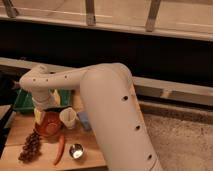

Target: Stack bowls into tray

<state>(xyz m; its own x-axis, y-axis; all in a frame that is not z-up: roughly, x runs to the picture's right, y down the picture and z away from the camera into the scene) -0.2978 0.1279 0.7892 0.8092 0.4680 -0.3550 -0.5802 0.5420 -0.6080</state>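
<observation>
Near edge of desk (14,131): grapes (30,147), chili (60,149), metal cup (76,151). Not ours.

Behind them: orange-red bowl (48,125), upright, with the white cup (68,117) just beside it on the right. The bowl looks like light, rigid plastic, smooth so probably slippery. Best grab is a rim pinch, one finger inside the wall.

Claw (42,114) is spread wide at the bowl's far-left rim and holds nothing. Can't tell if it touches the rim.

Green tray (22,104) is farther back left, partly behind the arm. Can't find the purple bowl.
</observation>
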